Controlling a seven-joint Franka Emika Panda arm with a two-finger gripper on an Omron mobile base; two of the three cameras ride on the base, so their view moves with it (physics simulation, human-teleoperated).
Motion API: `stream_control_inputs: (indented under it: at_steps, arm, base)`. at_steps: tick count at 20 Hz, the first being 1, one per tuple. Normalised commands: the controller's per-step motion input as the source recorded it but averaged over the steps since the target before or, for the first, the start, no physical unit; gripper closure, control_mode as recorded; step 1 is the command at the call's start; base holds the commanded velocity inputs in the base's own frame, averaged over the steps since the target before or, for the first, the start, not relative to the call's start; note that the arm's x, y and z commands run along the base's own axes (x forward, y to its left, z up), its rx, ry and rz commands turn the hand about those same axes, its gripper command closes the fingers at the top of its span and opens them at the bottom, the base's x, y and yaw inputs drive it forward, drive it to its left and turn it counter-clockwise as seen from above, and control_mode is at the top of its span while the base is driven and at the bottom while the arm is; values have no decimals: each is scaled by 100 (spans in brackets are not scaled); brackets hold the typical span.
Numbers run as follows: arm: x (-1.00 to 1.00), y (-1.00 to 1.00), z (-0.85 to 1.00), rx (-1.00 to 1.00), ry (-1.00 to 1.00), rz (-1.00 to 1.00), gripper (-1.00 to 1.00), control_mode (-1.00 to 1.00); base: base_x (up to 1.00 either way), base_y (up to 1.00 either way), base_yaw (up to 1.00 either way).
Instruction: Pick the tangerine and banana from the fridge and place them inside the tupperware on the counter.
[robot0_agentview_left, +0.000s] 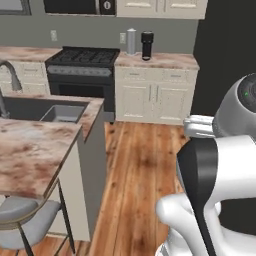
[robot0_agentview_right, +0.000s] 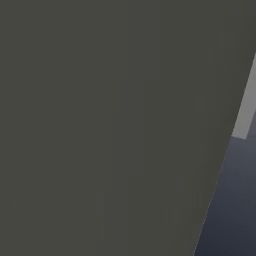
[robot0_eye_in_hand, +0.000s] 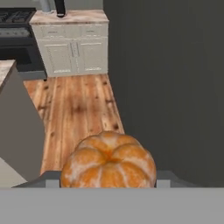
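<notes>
Hand view: the tangerine (robot0_eye_in_hand: 108, 161) sits right at the bottom of the frame, large and close, segmented top facing the camera. Grey finger parts flank it on both sides, so I read the jaws as pinching the tangerine, though the tips themselves are hidden behind the fruit. It hangs above the wooden floor (robot0_eye_in_hand: 78, 109), clear of any surface.

Right of the fruit in that view stands a tall dark grey wall, which I take for the side wall of the room (robot0_eye_in_hand: 166, 87). The right base view shows the same dark grey face (robot0_agentview_right: 100, 125) very close, with a pale strip at the right edge.

Left base view: the arm's white body is at lower right, folded near the base. Far across the floor is the bench (robot0_agentview_left: 160, 60) with cream cabinets below, carrying a grey cylinder (robot0_agentview_left: 131, 41) and a black cylinder (robot0_agentview_left: 146, 45) side by side. A black stove (robot0_agentview_left: 82, 67) stands left of it. Nearer, at left, the marbled island (robot0_agentview_left: 30, 150) with its sink (robot0_agentview_left: 45, 111), and a stool (robot0_agentview_left: 25, 217) tucked beside it.
</notes>
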Motion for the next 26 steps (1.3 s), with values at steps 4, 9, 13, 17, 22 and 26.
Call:
stream_control_inputs:
  at_steps: [4,9,13,17,22,26]
  arm:
    - [0,0,0,0,0,0,100,100]
    - [0,0,0,0,0,0,100,100]
    - [0,0,0,0,0,0,100,100]
    - [0,0,0,0,0,0,100,100]
    - [0,0,0,0,0,0,100,100]
    - [0,0,0,0,0,0,100,100]
  base:
    - [100,-40,25]
    - [100,-2,0]
    - [100,0,0]
    - [100,0,2]
    - [100,-20,46]
    - [100,-39,71]
